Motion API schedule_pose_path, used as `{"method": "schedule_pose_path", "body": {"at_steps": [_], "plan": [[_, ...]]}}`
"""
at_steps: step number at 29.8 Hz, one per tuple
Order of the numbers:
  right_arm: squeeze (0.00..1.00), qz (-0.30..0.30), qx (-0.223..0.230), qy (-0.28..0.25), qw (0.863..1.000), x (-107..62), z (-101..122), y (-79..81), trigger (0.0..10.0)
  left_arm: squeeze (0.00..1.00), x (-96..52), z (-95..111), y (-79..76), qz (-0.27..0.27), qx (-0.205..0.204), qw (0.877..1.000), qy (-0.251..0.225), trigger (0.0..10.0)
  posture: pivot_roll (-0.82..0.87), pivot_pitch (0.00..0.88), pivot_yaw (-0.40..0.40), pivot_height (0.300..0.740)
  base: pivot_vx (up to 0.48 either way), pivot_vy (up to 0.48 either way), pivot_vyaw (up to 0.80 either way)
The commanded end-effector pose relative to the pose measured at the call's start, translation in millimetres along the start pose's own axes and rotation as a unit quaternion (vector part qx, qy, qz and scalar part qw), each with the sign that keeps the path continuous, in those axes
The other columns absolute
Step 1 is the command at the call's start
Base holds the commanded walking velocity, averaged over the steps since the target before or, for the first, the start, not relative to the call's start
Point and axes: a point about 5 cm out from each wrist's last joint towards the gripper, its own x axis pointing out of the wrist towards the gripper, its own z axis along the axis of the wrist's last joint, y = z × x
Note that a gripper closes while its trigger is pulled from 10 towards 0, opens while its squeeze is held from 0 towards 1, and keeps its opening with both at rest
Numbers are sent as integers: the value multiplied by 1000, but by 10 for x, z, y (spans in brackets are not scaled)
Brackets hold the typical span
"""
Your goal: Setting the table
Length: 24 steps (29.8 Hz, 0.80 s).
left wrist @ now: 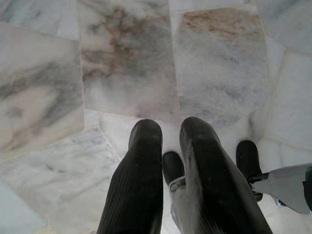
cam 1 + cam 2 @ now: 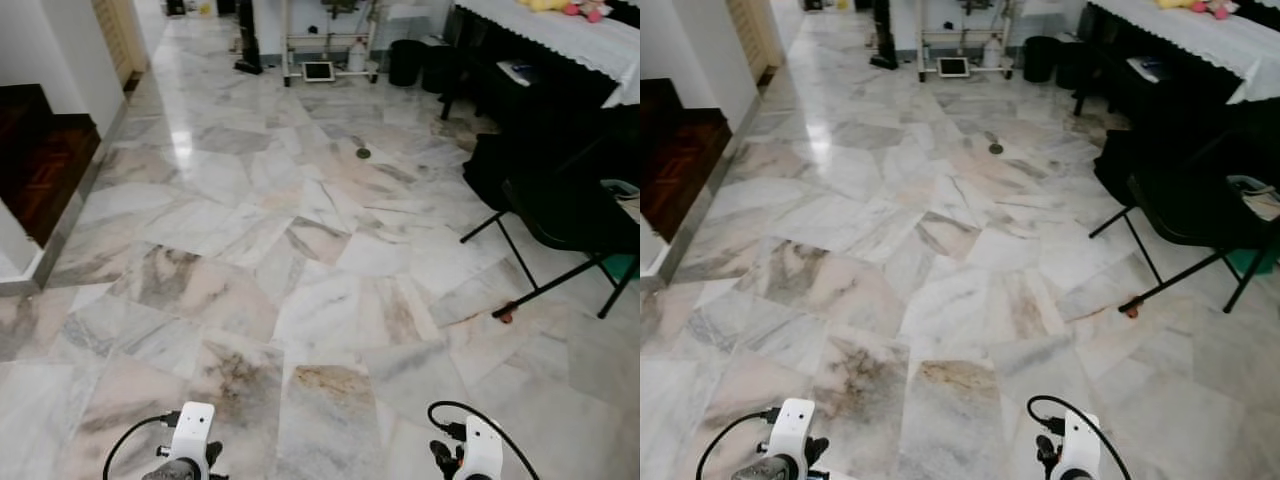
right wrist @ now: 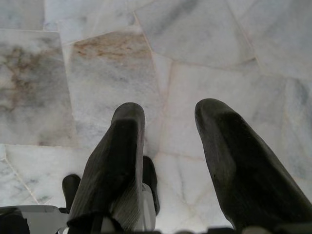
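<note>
Both arms hang low over a marble floor point(image 2: 300, 280), and no tableware is in view. My left gripper point(image 1: 170, 129) points down at the tiles, its two black fingers close together with nothing between them. My right gripper point(image 3: 170, 114) also points at the floor, with its fingers spread and holding nothing. The white wrist of each arm shows at the bottom edge of the eye views, left point(image 2: 190, 440) and right point(image 2: 482, 450). A long table with a white lace-edged cloth point(image 2: 560, 30) stands at the far right.
A black folding chair point(image 2: 570, 215) stands at the right, its legs reaching onto the floor. A step up to a dark wooden floor point(image 2: 40, 160) lies at the left beside a white wall. A black bin point(image 2: 405, 60) and a white rack point(image 2: 325, 45) stand far ahead.
</note>
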Motion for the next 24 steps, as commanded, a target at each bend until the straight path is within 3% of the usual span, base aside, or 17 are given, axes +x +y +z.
{"method": "schedule_pose_path", "body": {"at_steps": [1,8,14,19,24], "plan": [[0,-3,-1,12,1000,-11,-47,-15,10000,0,-3,-13,7,1,-4,1000,1,10000,38,0,-29,740,0,0,-681],[0,-4,-3,20,1000,-20,-80,-28,10000,0,-4,-31,-16,-3,13,1000,5,10000,37,0,-26,740,0,0,-679],[0,-6,-6,26,1000,-32,-91,-80,10000,0,-5,-20,8,3,20,1000,4,10000,39,0,-27,740,0,-374,-684],[0,-9,-7,28,1000,-34,-79,-115,10000,0,-1,-10,-11,-10,29,1000,5,10000,38,0,-24,740,0,0,-688],[0,-8,-8,32,999,-39,-90,-128,10000,0,-2,-22,-13,-6,26,1000,7,10000,37,0,-24,740,0,-311,-688]]}}
